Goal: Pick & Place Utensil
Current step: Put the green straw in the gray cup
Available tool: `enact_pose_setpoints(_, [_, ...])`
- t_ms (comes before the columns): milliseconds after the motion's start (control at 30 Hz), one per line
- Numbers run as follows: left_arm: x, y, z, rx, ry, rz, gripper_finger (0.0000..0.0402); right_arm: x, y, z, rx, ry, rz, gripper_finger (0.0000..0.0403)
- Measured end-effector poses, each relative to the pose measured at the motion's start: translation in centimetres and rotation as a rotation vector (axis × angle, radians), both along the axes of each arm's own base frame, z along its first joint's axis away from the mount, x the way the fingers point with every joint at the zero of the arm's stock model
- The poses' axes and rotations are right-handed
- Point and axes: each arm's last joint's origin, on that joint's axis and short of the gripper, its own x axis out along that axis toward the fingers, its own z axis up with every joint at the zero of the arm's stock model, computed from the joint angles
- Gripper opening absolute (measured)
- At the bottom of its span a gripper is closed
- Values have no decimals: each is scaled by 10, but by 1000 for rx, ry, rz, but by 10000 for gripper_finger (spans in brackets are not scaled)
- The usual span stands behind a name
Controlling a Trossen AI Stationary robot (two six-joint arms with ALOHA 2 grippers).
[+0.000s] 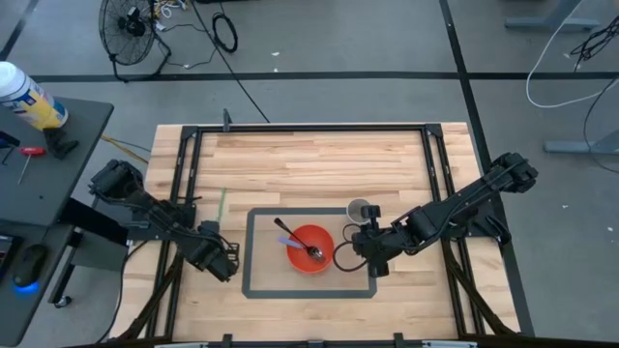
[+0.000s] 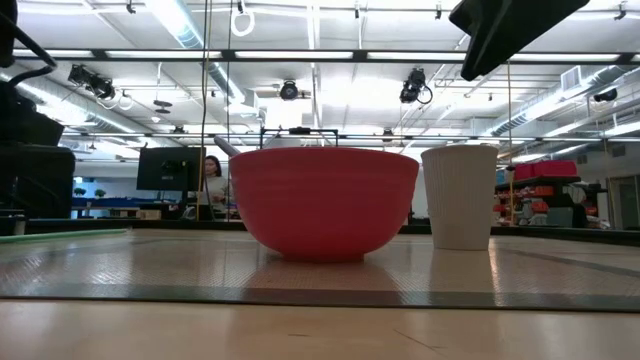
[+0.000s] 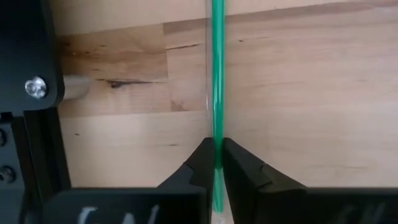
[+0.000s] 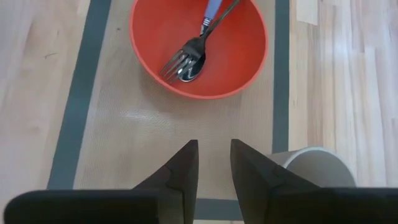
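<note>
Wooden table (image 1: 309,159) with a grey mat (image 1: 266,271) bordered in dark tape near its front middle.

Red bowl (image 1: 310,248) sits on the mat, near its centre. Inside it: a fork (image 4: 186,53) and a spoon (image 4: 194,67) lying together, heads overlapping near the bowl's middle, handles leaning up over the rim. One handle is blue-purple (image 4: 212,12), the other black. In the high view the handles point toward the left rear of the mat.

White cup (image 1: 359,210) stands upright just behind and to the right of the bowl, at the mat's edge. In the low view the cup (image 2: 459,196) stands close beside the bowl (image 2: 322,201), a narrow gap between them.

Right gripper (image 1: 372,253) hangs just right of the bowl, well above the mat's right side. Wrist view shows its fingers (image 4: 181,169) parted by a small gap, nothing between them, bowl ahead and cup (image 4: 314,167) to one side.

Left gripper (image 1: 221,261) is at the left edge of the mat, away from the bowl. Its wrist view shows the fingers (image 3: 200,165) drawn nearly together, with a thin green tube (image 3: 217,74) on the table lined up in the slit. Can't tell whether they touch the tube or only hang above it.
</note>
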Motion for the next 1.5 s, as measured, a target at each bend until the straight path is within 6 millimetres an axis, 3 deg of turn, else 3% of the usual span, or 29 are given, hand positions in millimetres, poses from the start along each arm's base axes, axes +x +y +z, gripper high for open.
enact_pose_setpoints(300, [-3,3,4,39,10,-71,19,-7,-4,7,3,-1,-9,96])
enact_pose_setpoints(467, [0,1,28,151,-66,-135,19,-14,-5,19,18,-67,-16,96])
enact_pose_setpoints(633, [11,-5,64,324,-207,-227,20,-21,-2,14,54,-303,11,96])
enact_pose_setpoints(767, [27,-11,90,556,-413,-381,20,-23,-9,2,89,-634,-135,96])
enact_pose_setpoints(933, [48,-15,111,879,-564,-555,19,-8,-29,-17,250,-971,-185,99])
enact_pose_setpoints(1100, [68,-13,120,1046,-521,-658,19,15,-51,-18,313,-1166,-81,137])
enact_pose_setpoints(1300, [87,-8,127,1105,-462,-734,19,53,-70,-6,208,-1206,26,196])
enact_pose_setpoints(1500, [92,-9,129,1086,-458,-783,19,66,-91,15,182,-1276,-33,204])
